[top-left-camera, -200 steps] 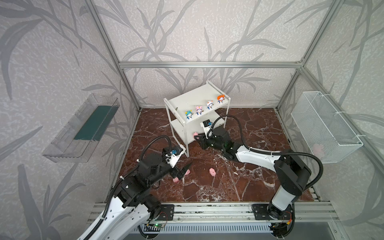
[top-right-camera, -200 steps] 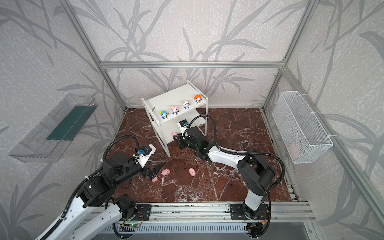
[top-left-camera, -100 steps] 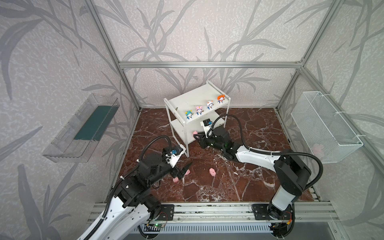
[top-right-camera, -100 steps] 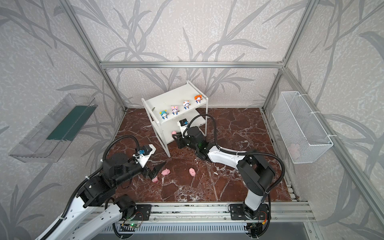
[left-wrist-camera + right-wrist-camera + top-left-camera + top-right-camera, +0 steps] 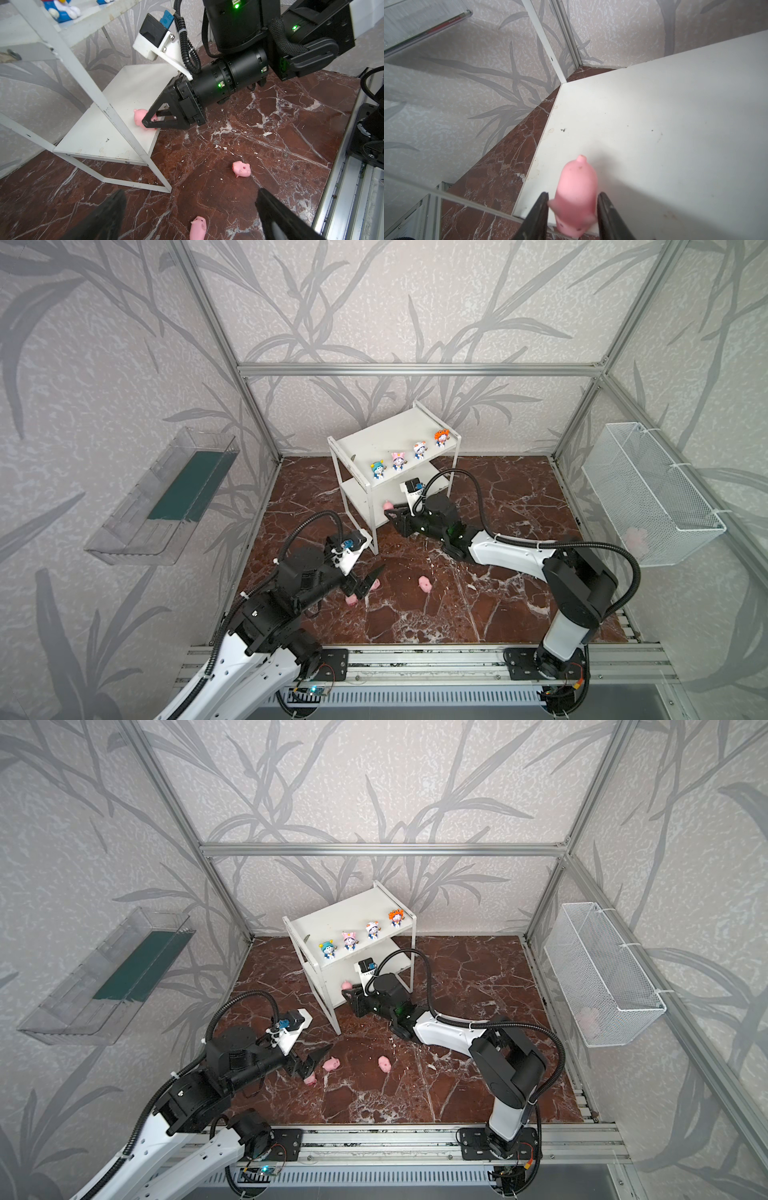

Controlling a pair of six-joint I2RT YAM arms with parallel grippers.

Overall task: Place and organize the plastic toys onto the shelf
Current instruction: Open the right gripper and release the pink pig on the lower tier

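At frame centre in both top views, the small white two-tier tube-frame shelf [image 5: 386, 439] [image 5: 353, 915] carries four multicoloured plastic figurines [image 5: 397, 461] [image 5: 349, 940] in a row on its upper board. A tiny pink plastic pig [image 5: 577, 187] [image 5: 138, 118] rests at the lower board's edge between the right jaws; whether they clamp it cannot be told. Lower left, the left jaws stand wide apart near three more pigs [image 5: 424, 582] [image 5: 376, 584] [image 5: 352, 600] on the brown marble desk [image 5: 519, 489].

High top views; wrist views apparently share shelf [image 5: 128, 89].

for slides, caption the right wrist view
pink pig between the right arm's jaws, near the edge of the lower board of the shelf
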